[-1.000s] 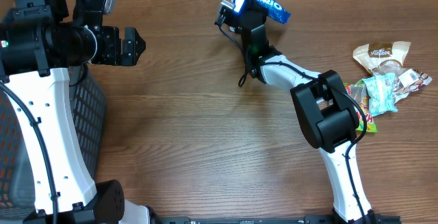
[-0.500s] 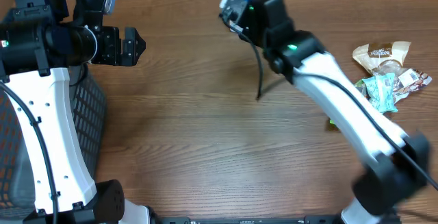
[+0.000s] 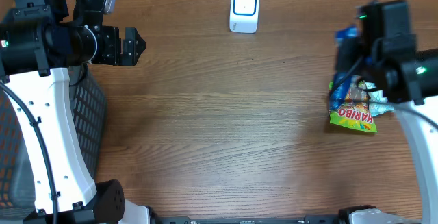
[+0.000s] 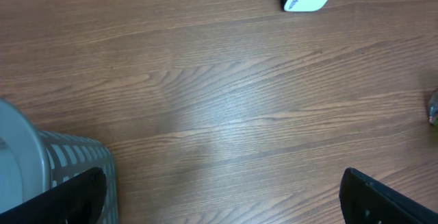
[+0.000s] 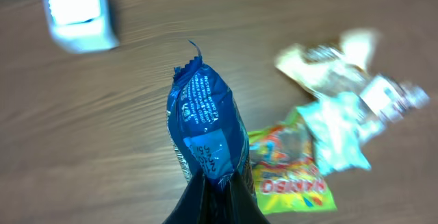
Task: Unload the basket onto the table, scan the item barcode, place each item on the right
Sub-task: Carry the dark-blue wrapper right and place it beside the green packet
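Packet of blue foil (image 5: 205,131) hangs pinched by its lower end in the clenched right claw (image 5: 213,186), at the counter's three o'clock, over the Haribo bag (image 3: 354,116). Step in hand looks like the carry; next, it must be let go onto the snack pile. Left claw (image 3: 131,46) hovers spread and empty at ten o'clock, near the mesh basket (image 3: 89,128). Counter (image 3: 219,128) is brown wood-grain; no room shows beyond it
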